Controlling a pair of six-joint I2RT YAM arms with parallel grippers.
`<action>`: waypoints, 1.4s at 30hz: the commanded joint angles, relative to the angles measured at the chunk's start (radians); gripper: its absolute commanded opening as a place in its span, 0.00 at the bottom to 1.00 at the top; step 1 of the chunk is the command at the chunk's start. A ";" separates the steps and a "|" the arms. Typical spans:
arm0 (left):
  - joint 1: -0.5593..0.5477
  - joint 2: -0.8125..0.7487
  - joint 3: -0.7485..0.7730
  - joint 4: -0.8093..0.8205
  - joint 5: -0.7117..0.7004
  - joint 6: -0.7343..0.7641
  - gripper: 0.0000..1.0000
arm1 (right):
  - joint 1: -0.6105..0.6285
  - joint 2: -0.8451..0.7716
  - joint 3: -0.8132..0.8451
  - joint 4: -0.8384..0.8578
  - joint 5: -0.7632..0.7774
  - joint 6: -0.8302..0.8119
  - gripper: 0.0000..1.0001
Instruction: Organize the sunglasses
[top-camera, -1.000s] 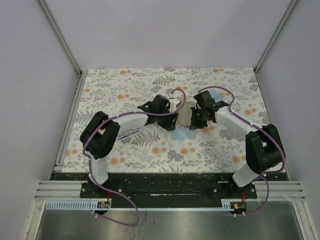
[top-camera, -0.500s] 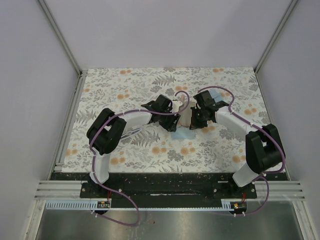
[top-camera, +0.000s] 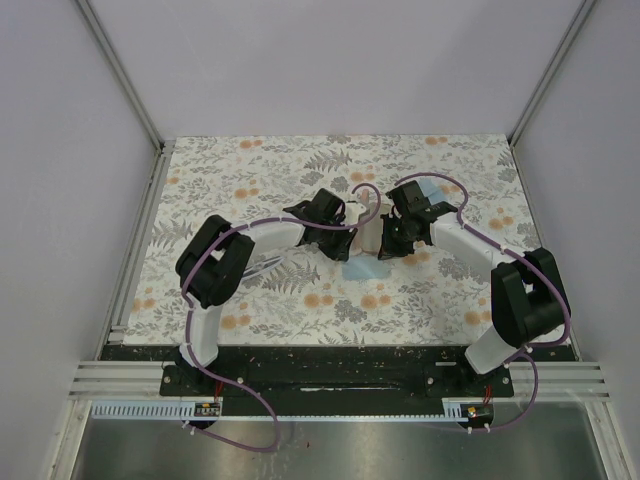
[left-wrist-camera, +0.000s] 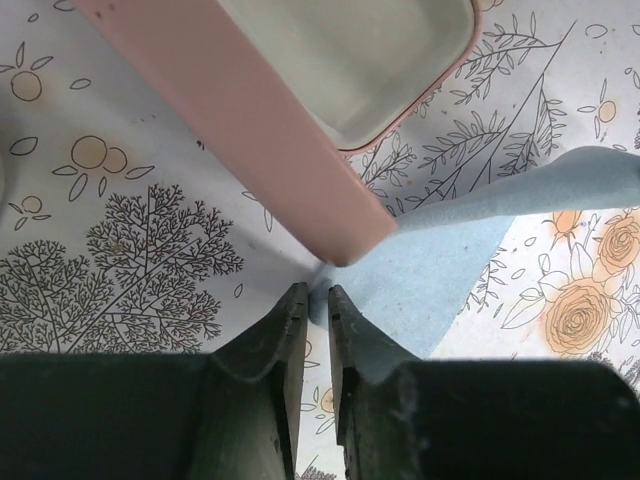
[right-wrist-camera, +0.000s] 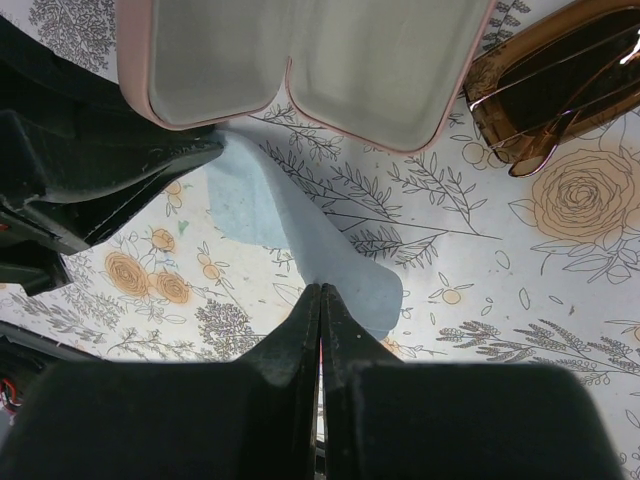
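Observation:
The reddish-brown sunglasses (right-wrist-camera: 560, 80) lie folded on the table, to the right of an open pink case (right-wrist-camera: 330, 70), which is empty. A blue cloth (right-wrist-camera: 260, 200) lies in front of the case. My right gripper (right-wrist-camera: 320, 290) is shut on the cloth's far right corner. My left gripper (left-wrist-camera: 310, 295) sits at the case's corner (left-wrist-camera: 270, 130), jaws nearly together on a corner of the cloth (left-wrist-camera: 440, 270). In the top view both grippers, left (top-camera: 350, 245) and right (top-camera: 385, 248), meet at the case (top-camera: 368, 230). I cannot clearly make out the pale pair.
The flowered table (top-camera: 300, 170) has side rails (top-camera: 140, 240) and walls all round. A pale blue object (top-camera: 430, 188) lies behind the right arm. Thin pale lines (top-camera: 262, 266) show beside the left forearm.
My left arm has reached farther right, bringing its gripper up to the case and the cloth. My right gripper has held still on the cloth.

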 joint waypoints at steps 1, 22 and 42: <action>-0.009 0.027 0.009 -0.095 -0.007 0.025 0.13 | -0.007 -0.005 0.037 -0.009 -0.018 -0.009 0.00; -0.070 -0.252 -0.168 0.092 -0.070 -0.292 0.00 | -0.041 0.084 0.103 0.014 -0.001 -0.005 0.00; -0.210 -0.185 -0.068 0.118 -0.425 -0.535 0.00 | -0.102 0.275 0.364 -0.073 0.034 -0.110 0.00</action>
